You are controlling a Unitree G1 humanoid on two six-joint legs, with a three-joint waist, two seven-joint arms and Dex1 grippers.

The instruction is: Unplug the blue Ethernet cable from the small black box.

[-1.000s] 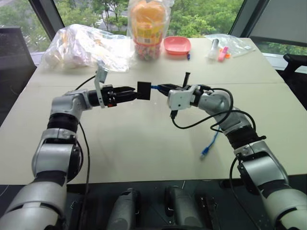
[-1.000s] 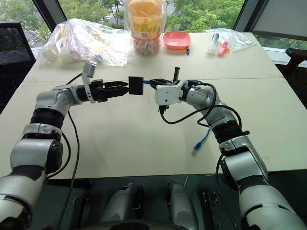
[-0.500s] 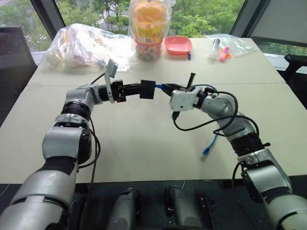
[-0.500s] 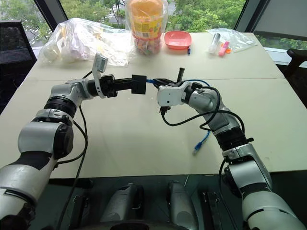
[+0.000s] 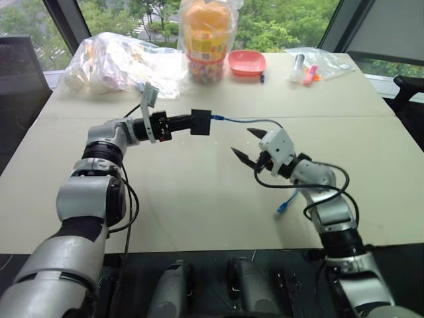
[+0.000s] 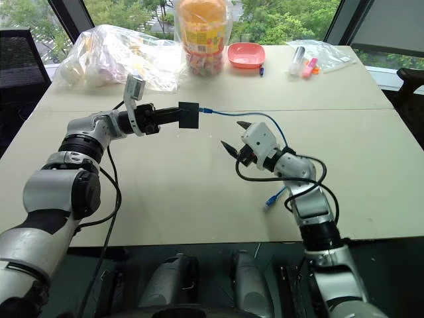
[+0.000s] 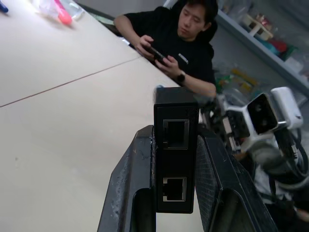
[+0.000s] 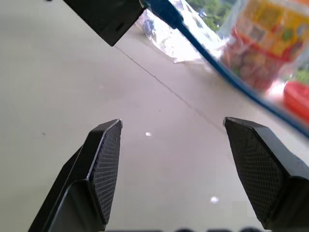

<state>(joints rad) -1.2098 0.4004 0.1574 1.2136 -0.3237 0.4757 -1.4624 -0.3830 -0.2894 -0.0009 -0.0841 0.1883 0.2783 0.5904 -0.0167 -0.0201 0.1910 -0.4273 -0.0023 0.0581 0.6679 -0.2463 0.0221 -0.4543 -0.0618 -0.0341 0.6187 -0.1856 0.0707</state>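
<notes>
While one tool [image 5: 187,122] clamps one black box [image 5: 201,122], one blue cable [image 5: 246,120] stays plugged.

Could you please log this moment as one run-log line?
left gripper: shut on small black box | right gripper: open, apart | blue Ethernet cable: plugged in

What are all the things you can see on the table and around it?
small black box: one, black, held above the table by the left gripper.
blue Ethernet cable: one, light blue, plugged into the box, hanging down to the table.
clear plastic bags: two, see-through, far side of the table.
snack jar: one, orange and yellow, far middle.
pink bowl: one, beside the jar.
table: one, beige.
person: one, black top, sitting beyond the table.
left gripper: black, shut on the box.
right gripper: black, open, empty.
</notes>
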